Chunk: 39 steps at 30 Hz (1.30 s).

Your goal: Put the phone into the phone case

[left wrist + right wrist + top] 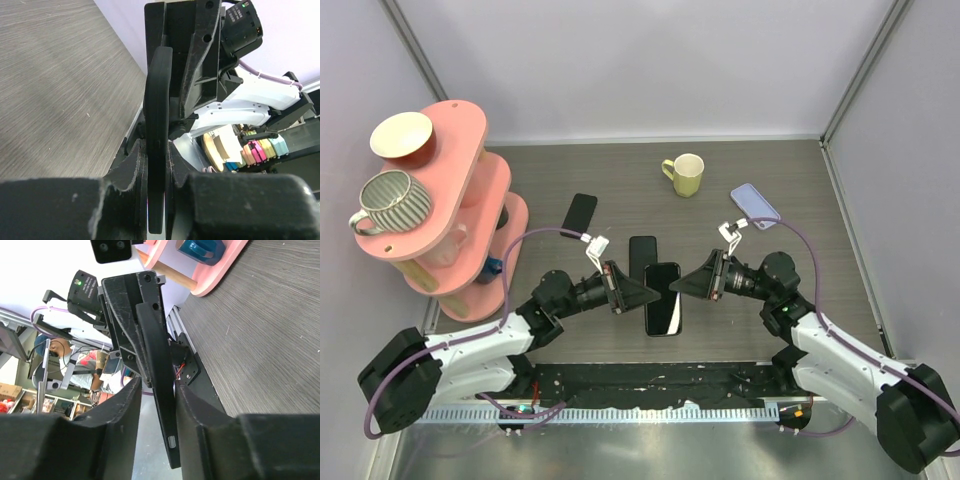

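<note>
- Currently I am holding the phone (663, 298) flat, glossy face up, in my left gripper. My left gripper (642, 293) is clenching its left long edge and my right gripper (684, 286) is closing on the right one.
- A flat black slab (642, 253) is lying just ahead of both grippers, on the table well below the phone; I cannot tell whether it is the case.
- A lavender slab (754, 205) is lying beyond my right gripper, with a yellow mug (685, 175) sitting farther ahead.
- A second black slab (580, 212) is lying beyond my left gripper, near the pink shelf (460, 130).
</note>
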Available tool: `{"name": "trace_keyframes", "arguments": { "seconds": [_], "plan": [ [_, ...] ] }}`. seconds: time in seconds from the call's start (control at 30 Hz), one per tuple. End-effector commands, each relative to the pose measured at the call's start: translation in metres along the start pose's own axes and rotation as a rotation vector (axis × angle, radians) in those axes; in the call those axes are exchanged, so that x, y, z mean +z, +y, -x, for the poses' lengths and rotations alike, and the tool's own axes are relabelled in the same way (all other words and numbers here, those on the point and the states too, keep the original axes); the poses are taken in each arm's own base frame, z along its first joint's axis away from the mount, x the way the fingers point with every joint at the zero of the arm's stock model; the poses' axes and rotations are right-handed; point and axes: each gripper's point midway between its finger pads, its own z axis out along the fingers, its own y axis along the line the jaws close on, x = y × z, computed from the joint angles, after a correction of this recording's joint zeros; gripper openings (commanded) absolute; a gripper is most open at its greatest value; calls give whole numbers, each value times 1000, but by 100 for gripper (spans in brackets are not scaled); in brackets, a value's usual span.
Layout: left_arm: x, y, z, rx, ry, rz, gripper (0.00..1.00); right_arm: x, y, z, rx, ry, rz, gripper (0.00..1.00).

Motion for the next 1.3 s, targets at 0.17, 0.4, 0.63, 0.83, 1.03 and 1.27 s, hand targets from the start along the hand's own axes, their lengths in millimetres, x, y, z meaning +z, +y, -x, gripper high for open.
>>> {"name": "trace_keyframes", "arguments": {
  "seconds": [0.17, 0.4, 0.63, 0.83, 1.03, 1.27],
  "plan": [
    [13, 0, 35, -1, -128, 56, 0, 1, 1, 1, -71, 13, -13, 1],
    [0, 19, 42, 64, -164, 187, 47, 3, -4, 12, -78, -4, -77, 1],
    [-32, 32, 51, 219, -146, 377, 84, -7, -38, 45, -123, -27, -298, 1],
    [-50, 25, 57, 312, -84, 468, 100, -20, -97, 66, -72, -24, -475, 1],
    [-68, 24, 50, 376, 53, 547, 100, -18, -154, 95, -71, -5, -628, 1],
    [-81, 9, 42, 434, 126, 503, 100, 0, -197, 103, -6, 63, -648, 1]
  ]
}}
